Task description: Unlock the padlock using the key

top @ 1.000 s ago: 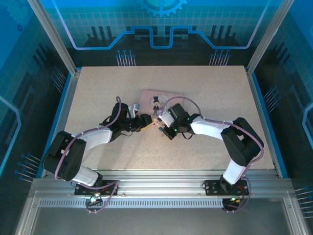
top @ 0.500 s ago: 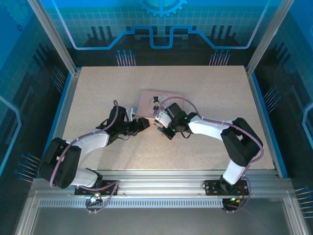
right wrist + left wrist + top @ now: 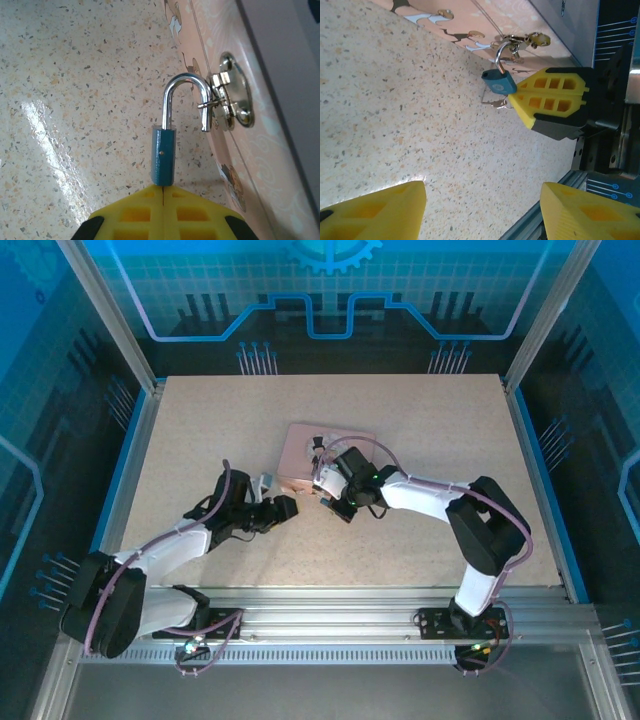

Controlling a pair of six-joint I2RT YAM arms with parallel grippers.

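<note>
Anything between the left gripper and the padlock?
Nothing visible. Bare table lies between the open left gripper and the padlock. The right gripper, shut, sits against the padlock's lower end, beside that path.

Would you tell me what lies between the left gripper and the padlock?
In the left wrist view, bare speckled table runs from the left gripper to the padlock, save a small silvery piece, perhaps the key, right beside it.

A pink tin printed with cartoon figures lies on the speckled bench, just beyond the right end effector. A silvery oval latch plate sits on the tin's side, ahead and right of that end effector. Blue panels wall the bench.
</note>
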